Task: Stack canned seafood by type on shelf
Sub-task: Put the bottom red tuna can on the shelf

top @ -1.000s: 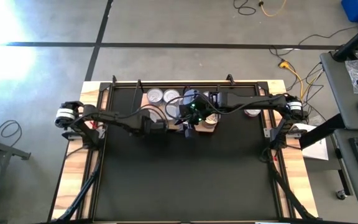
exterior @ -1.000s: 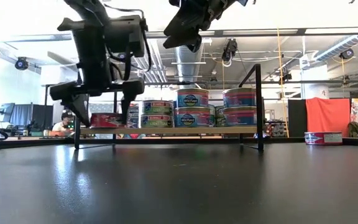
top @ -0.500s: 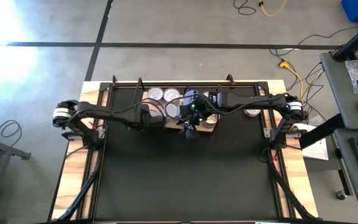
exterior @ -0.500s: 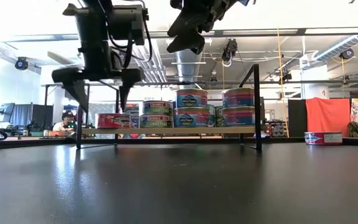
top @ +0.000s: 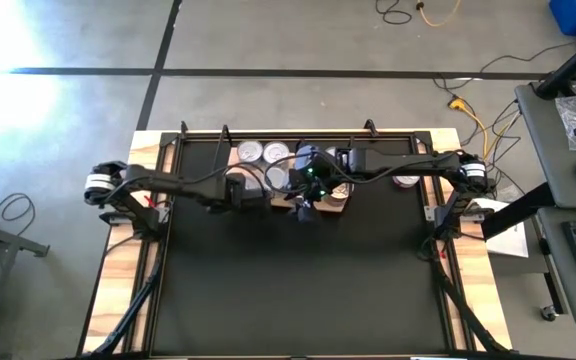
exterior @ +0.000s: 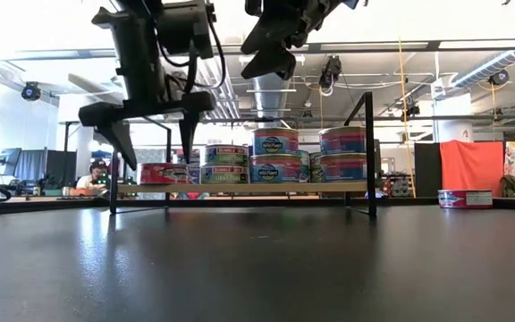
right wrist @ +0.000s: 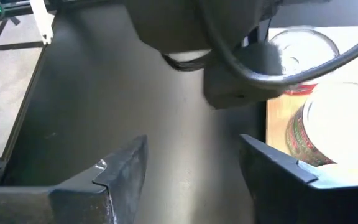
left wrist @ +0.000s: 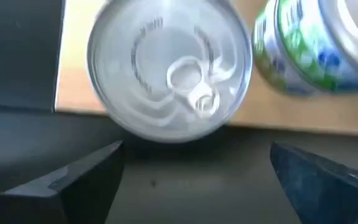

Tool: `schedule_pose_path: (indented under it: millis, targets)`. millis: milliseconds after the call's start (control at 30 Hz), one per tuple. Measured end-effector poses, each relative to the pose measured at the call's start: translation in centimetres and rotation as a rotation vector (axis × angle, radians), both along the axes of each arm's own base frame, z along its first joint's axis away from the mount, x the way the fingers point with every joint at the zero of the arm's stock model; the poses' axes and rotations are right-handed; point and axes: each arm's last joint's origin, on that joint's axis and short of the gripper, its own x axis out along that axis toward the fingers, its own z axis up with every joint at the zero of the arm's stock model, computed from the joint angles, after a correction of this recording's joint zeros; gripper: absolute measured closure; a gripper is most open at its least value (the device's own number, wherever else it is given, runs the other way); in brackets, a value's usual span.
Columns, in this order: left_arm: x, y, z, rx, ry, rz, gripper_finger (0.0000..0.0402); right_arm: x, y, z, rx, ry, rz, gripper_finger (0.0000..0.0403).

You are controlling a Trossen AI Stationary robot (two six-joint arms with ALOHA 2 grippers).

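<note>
Left tool [exterior: 150, 134] hangs wide open, empty, above the shelf's [exterior: 240, 189] end can [exterior: 162, 173].

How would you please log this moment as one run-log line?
left gripper: open, above red tin at shelf end | right gripper: open, empty, raised over stacked tins

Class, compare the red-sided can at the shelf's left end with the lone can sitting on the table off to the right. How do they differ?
The red-sided can rests on the wooden shelf; the lone can sits lower, on the table outside the shelf's frame. The red-sided can has neighbouring cans beside it; the lone can stands by itself. The open left gripper hangs just above the red-sided can; no gripper is near the lone can. Both are short, round, upright tins with reddish sides.
</note>
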Motion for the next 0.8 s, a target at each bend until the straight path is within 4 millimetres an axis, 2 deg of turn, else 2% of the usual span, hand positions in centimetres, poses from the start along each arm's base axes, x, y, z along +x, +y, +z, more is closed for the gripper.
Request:
schedule_pose_path:
  millis: [400,600,800]
  targets:
    - [0.7,1.5,-0.7,0.083,-0.011,0.042,0.0118,0.0,0.0,-0.1,0.020,0.012,-0.018,0.0182]
    - [0.5,1.9,-0.4,0.100,-0.015,0.054,0.0134,0.0,0.1,-0.2,0.040,0.022,-0.036,0.0184]
    - [0.3,0.3,1.3,0.100,-0.030,-0.040,0.0134,-1.2,0.3,0.5,-0.030,0.055,-0.006,0.0184]
